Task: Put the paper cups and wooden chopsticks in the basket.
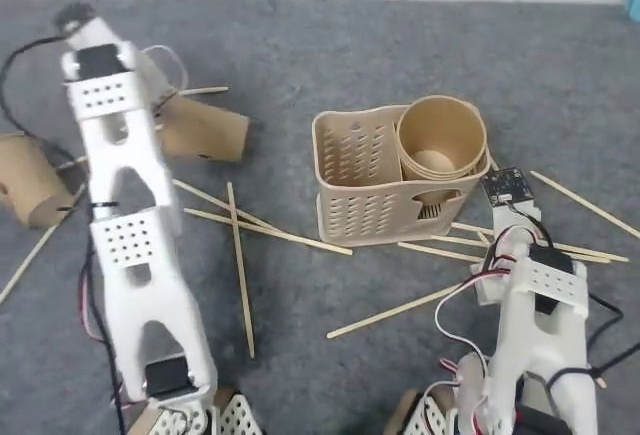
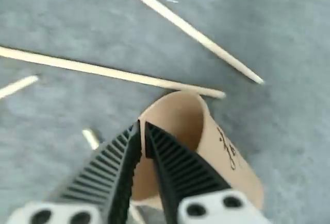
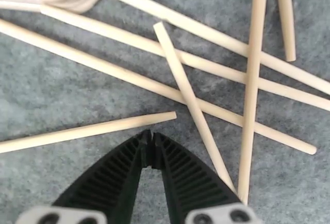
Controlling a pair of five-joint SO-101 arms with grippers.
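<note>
Cups first. I count three spots: one paper cup (image 1: 205, 130) on its side toward the far left corner of the surface, a second cup (image 1: 28, 183) on its side at the left edge, and a cup stack (image 1: 440, 135) standing upright in the right end of the basket (image 1: 360, 210). How many are nested in that stack I cannot tell. There is one basket, standing about mid-surface, and its left end holds nothing.

The left gripper (image 2: 142, 128) sits at the mouth of the paper cup. Its jaws are drawn to a thin slit, with the cup's rim running in between them.

The right gripper (image 3: 152, 136) hangs low over the surface just right of the basket, jaws pressed together with nothing in them. Beneath it lie seven chopsticks (image 3: 196, 59), crossed over one another and all flat on the surface. One stick's end (image 3: 172, 115) lies just beside the jaw tips.

Left of the basket are three more sticks (image 1: 265, 230), two slanting and one running toward the near edge. Further single sticks lie at the left edge (image 1: 40, 245), near the right edge (image 1: 585, 205) and in front of the basket (image 1: 395, 312).
</note>
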